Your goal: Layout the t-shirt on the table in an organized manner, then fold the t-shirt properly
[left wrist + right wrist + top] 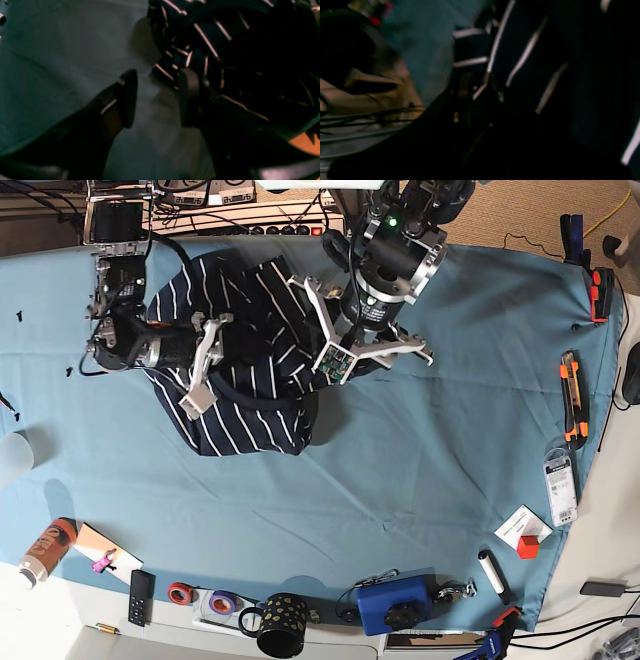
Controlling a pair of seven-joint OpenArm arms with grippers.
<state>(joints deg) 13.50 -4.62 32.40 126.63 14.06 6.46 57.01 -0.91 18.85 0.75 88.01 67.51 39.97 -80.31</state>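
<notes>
Left wrist view: the left gripper (157, 97) stood with jaws partly open over the bare teal table (62, 62); nothing sat between them. The striped t-shirt (212, 42) lay bunched ahead and toward the right-hand finger, its nearest fold well below that finger's tip

Right wrist view: dark and blurred; navy cloth with white stripes (520, 62) filled most of the frame, lying below the gripper. The fingers could not be made out, so whether the right gripper pinched the cloth I could not tell from here

Base view: the t-shirt (250, 380) sat crumpled in the far left part of the table (400, 480), not spread out. The right gripper (205, 365) hung above the heap, no cloth bunched around its fingers; a true grip could not be confirmed. The left gripper (340, 360) hung at the shirt's opposite edge, beside and above the fabric

Key relation: the heap lay between the two arms, its long axis running roughly from far edge toward the near side; the right arm was already above the cloth, the left needed only a reach down and sideways to catch an edge

Stage, judged: laying out barely begun
</notes>
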